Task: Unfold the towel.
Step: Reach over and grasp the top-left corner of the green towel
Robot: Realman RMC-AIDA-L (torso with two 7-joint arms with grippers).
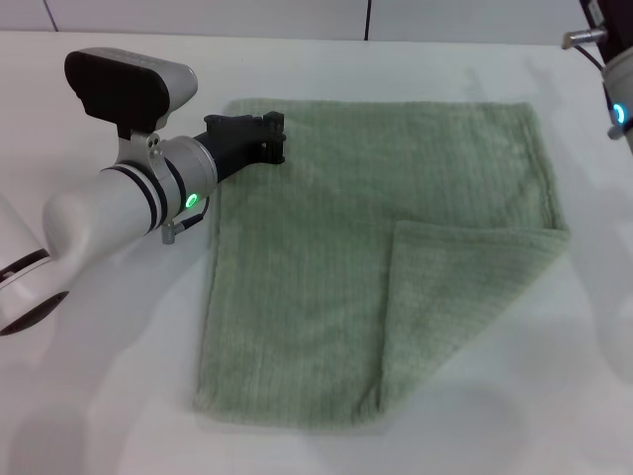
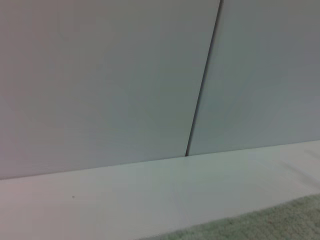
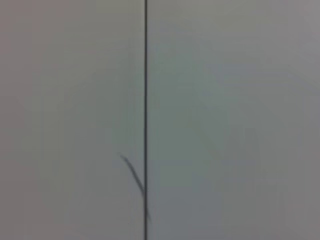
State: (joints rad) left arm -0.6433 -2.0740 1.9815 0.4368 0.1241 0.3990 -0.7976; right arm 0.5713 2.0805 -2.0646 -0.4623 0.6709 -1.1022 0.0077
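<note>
The pale sage-green towel [image 1: 326, 287] lies flat on the white table [image 1: 89, 396]. Its near right corner is folded back over the cloth as a triangular flap [image 1: 455, 287]. My left gripper [image 1: 269, 139] is low over the towel's far left corner, pointing right. An edge of the towel also shows in the left wrist view [image 2: 280, 222]. Only part of my right arm [image 1: 615, 79] shows, raised at the far right edge, off the towel. Its gripper is out of view.
A white panelled wall with a dark seam [image 1: 368, 18] runs along the table's far edge and also shows in the left wrist view [image 2: 202, 85]. Bare white table surrounds the towel on all sides.
</note>
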